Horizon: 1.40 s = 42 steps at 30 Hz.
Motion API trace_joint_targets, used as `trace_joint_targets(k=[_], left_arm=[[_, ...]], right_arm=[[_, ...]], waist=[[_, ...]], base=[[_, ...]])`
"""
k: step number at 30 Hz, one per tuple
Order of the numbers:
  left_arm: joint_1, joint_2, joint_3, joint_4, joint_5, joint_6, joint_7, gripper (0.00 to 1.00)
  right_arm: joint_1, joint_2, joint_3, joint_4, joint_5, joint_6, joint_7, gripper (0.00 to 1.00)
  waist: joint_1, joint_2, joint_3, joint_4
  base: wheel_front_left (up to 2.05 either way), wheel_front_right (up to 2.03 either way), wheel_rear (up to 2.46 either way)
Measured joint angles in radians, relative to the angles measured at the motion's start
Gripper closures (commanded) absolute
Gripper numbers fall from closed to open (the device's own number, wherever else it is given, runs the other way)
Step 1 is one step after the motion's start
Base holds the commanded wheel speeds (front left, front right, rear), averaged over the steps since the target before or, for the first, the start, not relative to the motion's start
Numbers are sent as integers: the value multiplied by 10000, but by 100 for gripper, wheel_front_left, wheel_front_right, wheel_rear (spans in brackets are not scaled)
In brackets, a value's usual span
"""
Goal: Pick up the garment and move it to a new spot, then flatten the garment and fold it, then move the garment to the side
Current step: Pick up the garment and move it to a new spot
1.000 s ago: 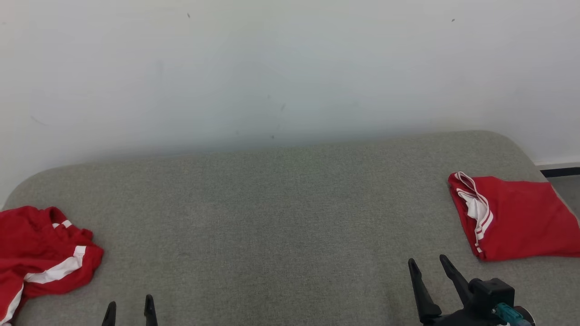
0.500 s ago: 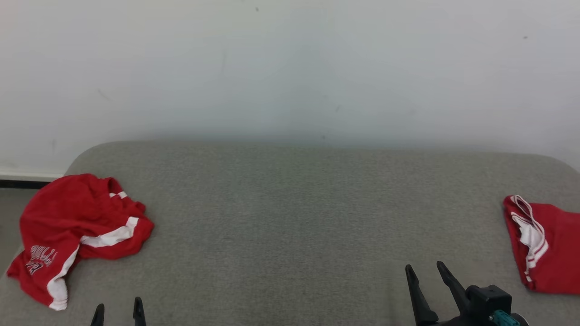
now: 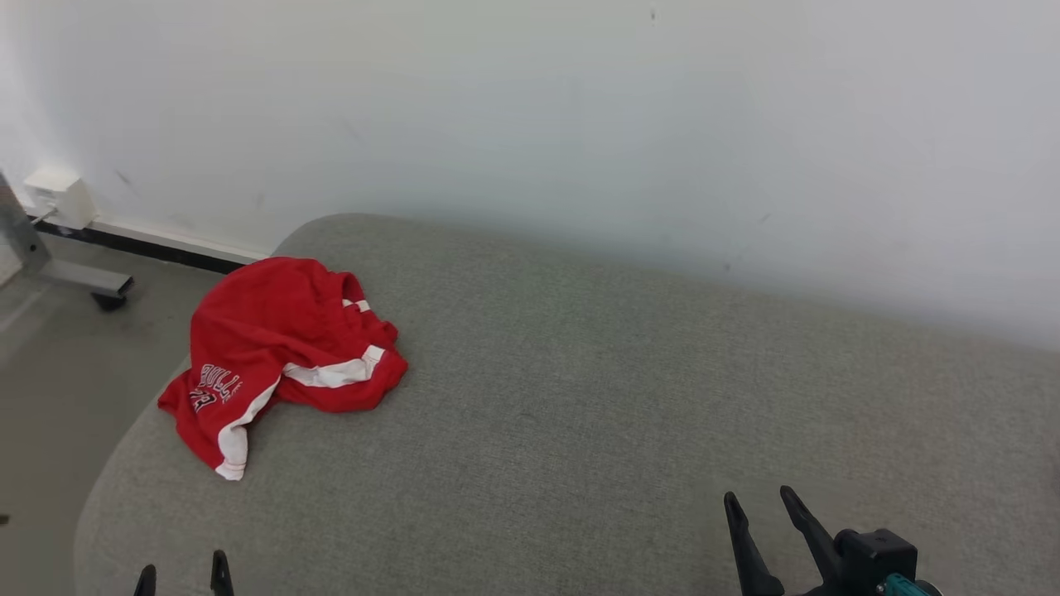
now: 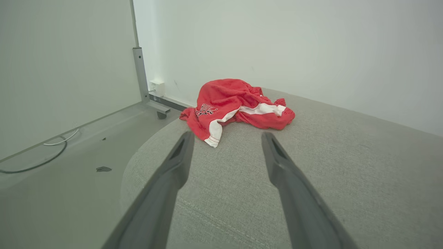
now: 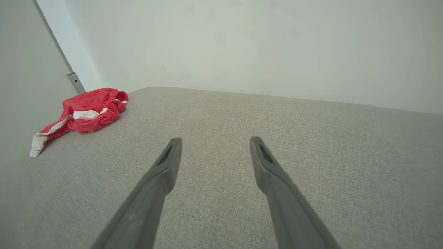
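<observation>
Seemingly beginning the pick-up, holding left pincer point(image 4: 227, 135) and right pincer point(image 5: 214, 140) spread wide and empty, with the garment point(image 4: 232, 100) lying well ahead of the left, needing a forward reach.

Your head camera looks down over the grey cushion point(image 3: 580, 414), white wall point(image 3: 530, 124) ahead, red shorts point(image 3: 281, 348) left of centre. Left wrist camera rides low, aimed straight at the shorts, fairly near. Right wrist camera sits well right of them. All three share the shorts.
</observation>
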Motion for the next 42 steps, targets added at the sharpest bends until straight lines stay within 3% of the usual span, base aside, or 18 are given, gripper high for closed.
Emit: trace_joint_targets(k=[9,24,34,42], left_arm=[[84,4,82,-52,-50,54,0,0],[-272,15,-61,623,29,240,259,0],[-3313,625,-102,1990,-313,-167,995,0],[-6380,999,968,3776,-2105,-627,1766,0]], right_arm=[[-90,6,174,199,-236,0,-40,0],[-125,-88,157,94,-274,0,27,0],[-689,-683,571,-1035,-520,0,660,0],[-1614,-1202,863,-2150,-552,-2,1087,0]], waist=[[0,0,24,760],[0,0,316,769],[0,0,1283,426],[2,1,2832,-208]], base=[[0,0,0],[0,0,0],[0,0,0],[0,0,0]])
